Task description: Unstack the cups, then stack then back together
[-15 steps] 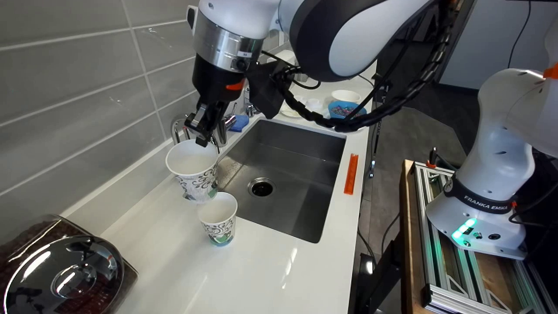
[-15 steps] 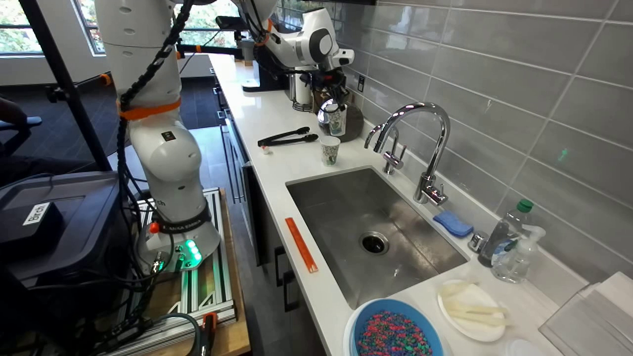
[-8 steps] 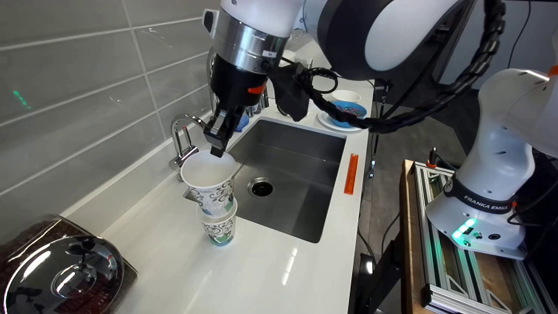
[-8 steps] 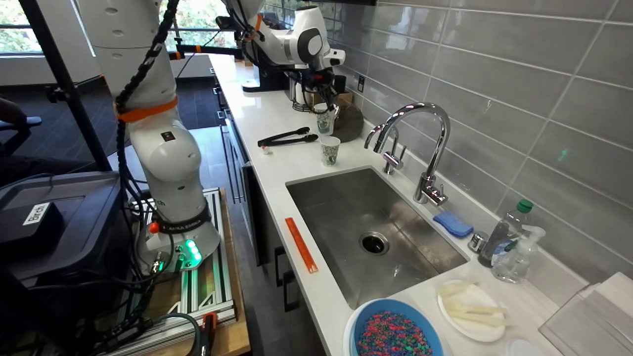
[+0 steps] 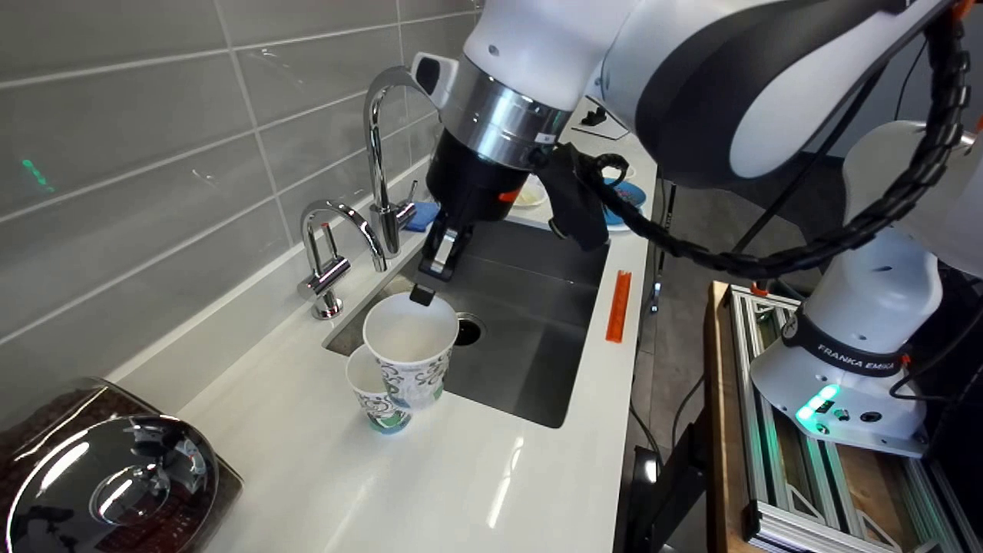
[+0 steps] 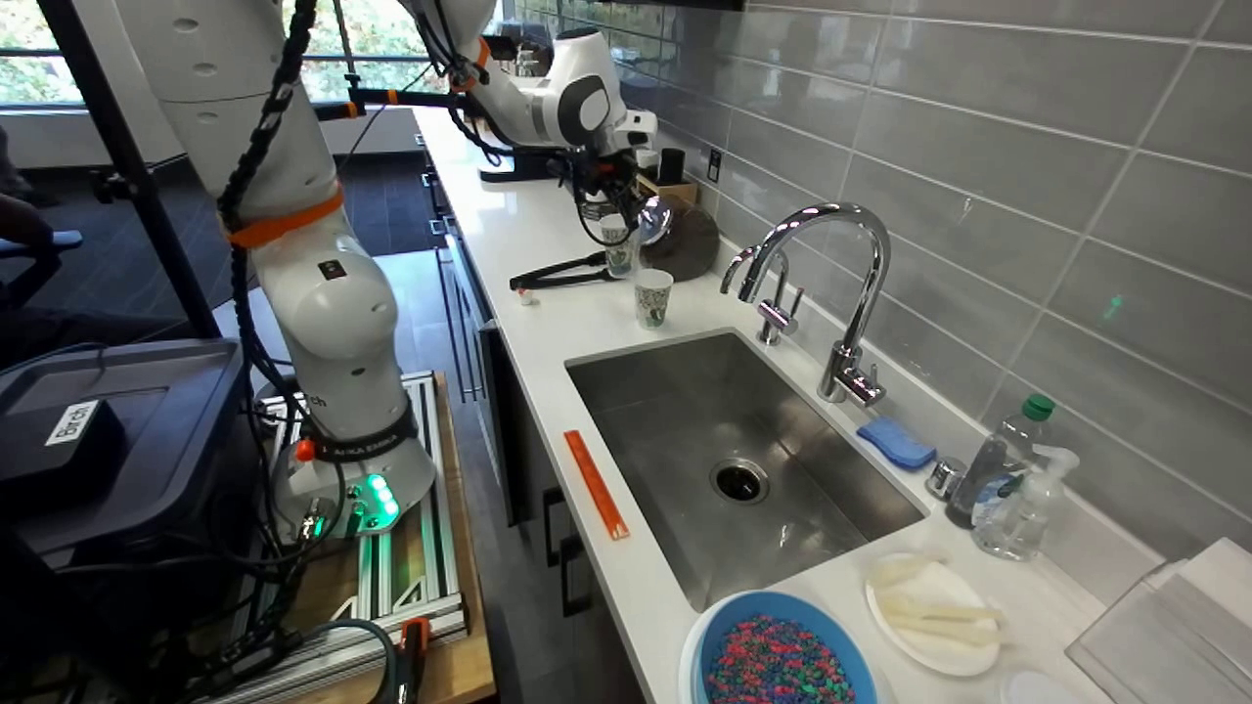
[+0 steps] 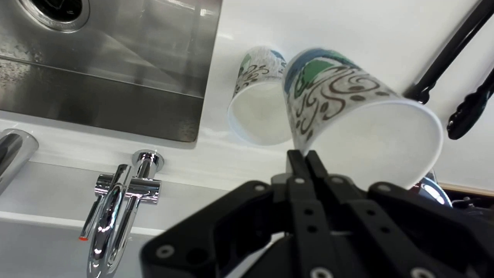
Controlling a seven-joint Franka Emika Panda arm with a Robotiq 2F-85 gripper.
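Observation:
My gripper (image 7: pixel 305 156) is shut on the rim of one white paper cup (image 7: pixel 332 87) with a teal and brown swirl print. The same held cup (image 5: pixel 418 378) hangs in the air, mouth up, and also shows in an exterior view (image 6: pixel 618 256). The other paper cup (image 5: pixel 378 405) stands upright and empty on the counter by the sink's edge; it shows in an exterior view (image 6: pixel 652 301) and in the wrist view (image 7: pixel 256 71). The held cup is beside and above the standing cup, apart from it, and partly covers it in an exterior view.
The steel sink (image 5: pixel 522 346) lies beside the cups. A small chrome tap (image 5: pixel 326 280) and the tall faucet (image 6: pixel 866 284) stand along the tiled wall. Black tongs (image 6: pixel 562 277) lie near the held cup. A lidded jar (image 5: pixel 115 484) stands close by. An orange strip (image 5: pixel 618 307) lies at the counter's edge.
My gripper has carried the held cup from one side of the standing cup, past it, to its other side, toward the counter's front edge, and a little lower. The standing cup has not moved.

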